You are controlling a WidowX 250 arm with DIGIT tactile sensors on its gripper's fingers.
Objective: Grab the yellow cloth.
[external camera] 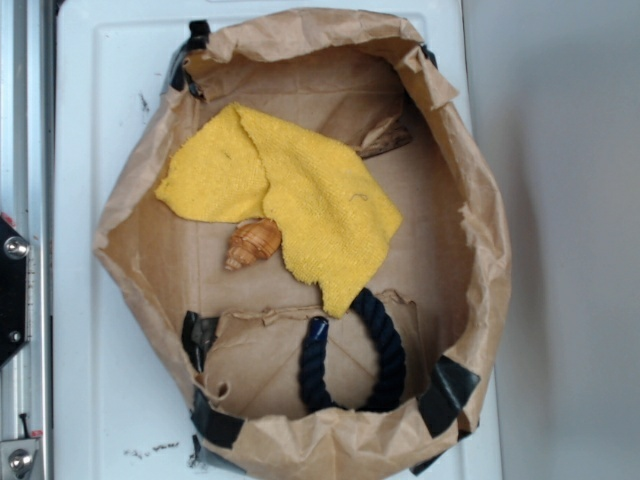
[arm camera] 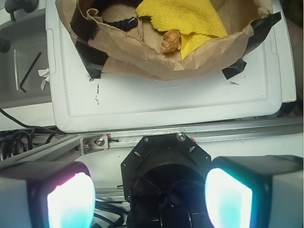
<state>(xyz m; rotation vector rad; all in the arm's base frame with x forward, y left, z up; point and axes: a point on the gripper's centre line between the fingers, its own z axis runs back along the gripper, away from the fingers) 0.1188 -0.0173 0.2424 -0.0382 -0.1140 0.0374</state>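
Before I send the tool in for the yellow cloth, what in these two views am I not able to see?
- Cloth: in the wrist view the bag wall and the top edge cut most of it off.
- Rope: its upper end runs under the cloth in the exterior view.
- Shell: touching the cloth or tucked under its edge, unclear.
- Tool: absent from the exterior view; in the wrist view its pads stand apart, blurred.
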